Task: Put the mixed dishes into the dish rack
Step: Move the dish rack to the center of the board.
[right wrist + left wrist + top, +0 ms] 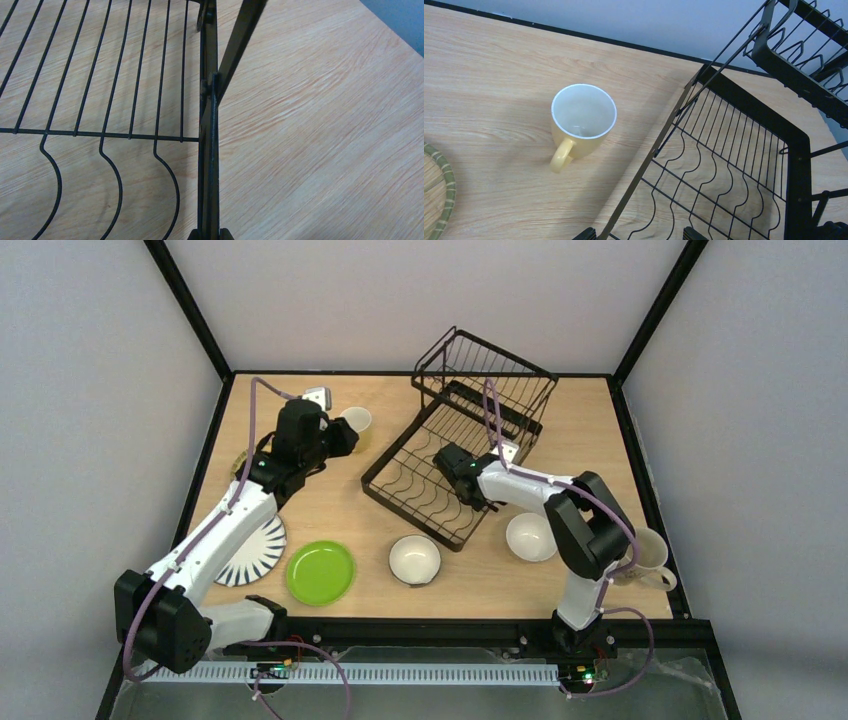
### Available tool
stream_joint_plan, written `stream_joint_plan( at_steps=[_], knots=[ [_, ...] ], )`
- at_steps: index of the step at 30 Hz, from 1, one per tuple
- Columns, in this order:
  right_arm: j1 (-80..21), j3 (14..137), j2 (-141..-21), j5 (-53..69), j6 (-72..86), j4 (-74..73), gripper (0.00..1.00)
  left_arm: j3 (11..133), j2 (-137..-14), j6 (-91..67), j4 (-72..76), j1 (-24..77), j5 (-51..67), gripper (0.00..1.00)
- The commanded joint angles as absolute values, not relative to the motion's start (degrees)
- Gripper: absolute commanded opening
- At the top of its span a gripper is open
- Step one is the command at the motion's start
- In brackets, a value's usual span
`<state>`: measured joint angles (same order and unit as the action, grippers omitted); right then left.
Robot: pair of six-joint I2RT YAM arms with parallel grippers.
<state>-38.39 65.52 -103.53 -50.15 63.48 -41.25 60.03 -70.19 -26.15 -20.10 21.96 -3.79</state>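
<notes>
The black wire dish rack (420,475) lies at an angle in the middle of the table. My right gripper (447,462) is shut on one of its frame bars (210,150); the fingertips (223,234) pinch the bar at the bottom of the right wrist view. My left gripper (345,437) is open and empty, with its fingertips (585,234) above the rack's corner edge (659,150). The pale yellow mug (357,423) stands upright just left of the rack, and it also shows in the left wrist view (583,120).
A lime green plate (321,572), a black-striped white plate (252,552) and two white-inside bowls (415,559) (531,537) lie along the near side. The tan woven plate (436,195) is partly under my left arm. A cream mug (650,558) sits at the far right edge.
</notes>
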Motion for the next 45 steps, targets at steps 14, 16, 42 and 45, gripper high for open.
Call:
stream_joint_plan(
  at_steps=[14,16,42,45],
  knots=[
    [-37.14,69.14,-105.09,-50.24,39.84,-29.1,0.0,57.98,-68.75,-27.03,-19.62,22.15,-5.15,0.99],
    [-36.69,69.31,-104.88,-49.52,36.51,-27.2,0.0,57.79,-68.73,-27.21,-19.49,22.15,-5.04,0.99],
    [-33.05,57.54,-94.51,-38.11,14.52,-12.57,0.0,58.28,-74.7,-26.16,-20.71,23.59,-4.53,0.99],
    [-32.66,57.43,-94.34,-37.01,11.77,-11.44,0.0,58.27,-75.39,-26.02,-20.53,23.86,-4.7,0.99]
  ],
)
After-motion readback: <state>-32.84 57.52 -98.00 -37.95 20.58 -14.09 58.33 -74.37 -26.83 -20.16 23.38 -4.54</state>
